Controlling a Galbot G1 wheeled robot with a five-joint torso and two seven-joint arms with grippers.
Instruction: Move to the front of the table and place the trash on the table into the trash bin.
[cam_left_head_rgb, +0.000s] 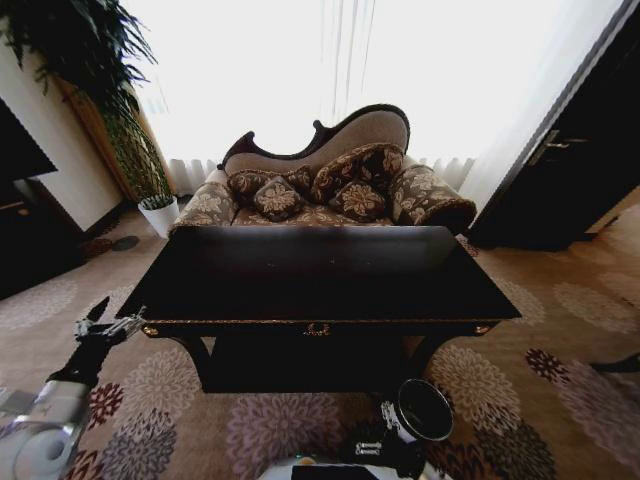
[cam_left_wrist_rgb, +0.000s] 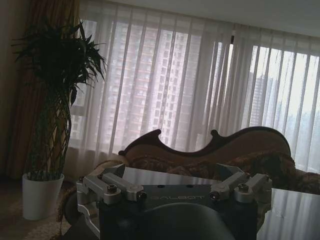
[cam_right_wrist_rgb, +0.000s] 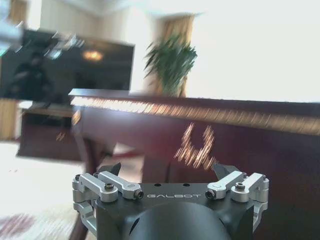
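Head view — the robot faces the front edge of the table (cam_left_head_rgb: 330, 285), whose dark top carries no visible trash. No trash bin is visible on the carpet below the front edge. The left gripper (cam_left_head_rgb: 110, 322) hovers off the table's front-left corner. Jaws in both wrist views appear spread with nothing between them. A sofa (cam_left_head_rgb: 330, 185) stands behind.
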